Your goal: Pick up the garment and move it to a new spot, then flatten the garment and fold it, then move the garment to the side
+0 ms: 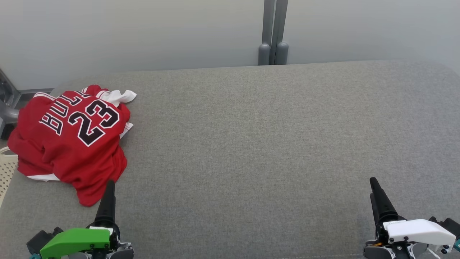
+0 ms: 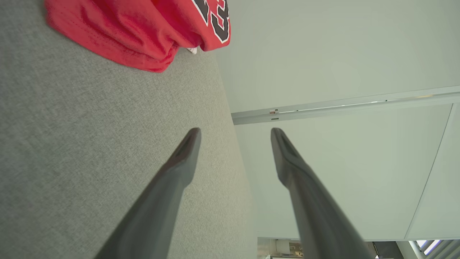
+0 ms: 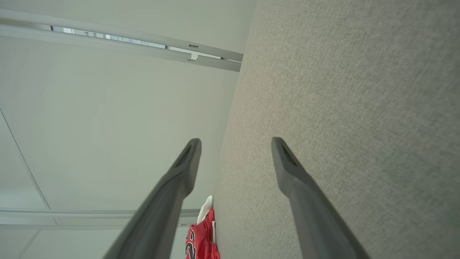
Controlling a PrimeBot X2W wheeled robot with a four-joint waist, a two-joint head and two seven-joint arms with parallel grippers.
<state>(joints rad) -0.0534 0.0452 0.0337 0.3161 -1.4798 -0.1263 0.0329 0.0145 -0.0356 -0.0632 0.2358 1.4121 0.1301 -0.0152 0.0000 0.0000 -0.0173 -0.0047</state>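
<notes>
Across nearly the whole head view, a grey cloth-covered counter (image 1: 251, 151), rounded at its far corners. Behind it, along the top of the frame, pale grey wall panels (image 1: 143, 32).

At the left of the frame, on the counter close to its left edge, a crumpled red garment (image 1: 68, 144). A jersey, with black white-edged lettering and the number 23 facing up. White trim at its upper right and lower left, loose hem trailing toward the bottom of the frame.

At lower left, under a green cover (image 1: 75, 241), the left tool (image 2: 235, 131). One dark finger pointing up-frame, tip overlapping the garment's hem in the head view. In the left wrist view, fingers spread wide and clear of the cloth, garment at the upper left.

At lower right, under a white cover (image 1: 418, 230), the right tool (image 3: 235, 141). Fingers likewise wide apart over bare counter, well away from the garment.

At upper centre, a darker grey post (image 1: 273, 28) between the panels.

At the far left edge, a sliver of cream perforated basket (image 1: 6, 169).
</notes>
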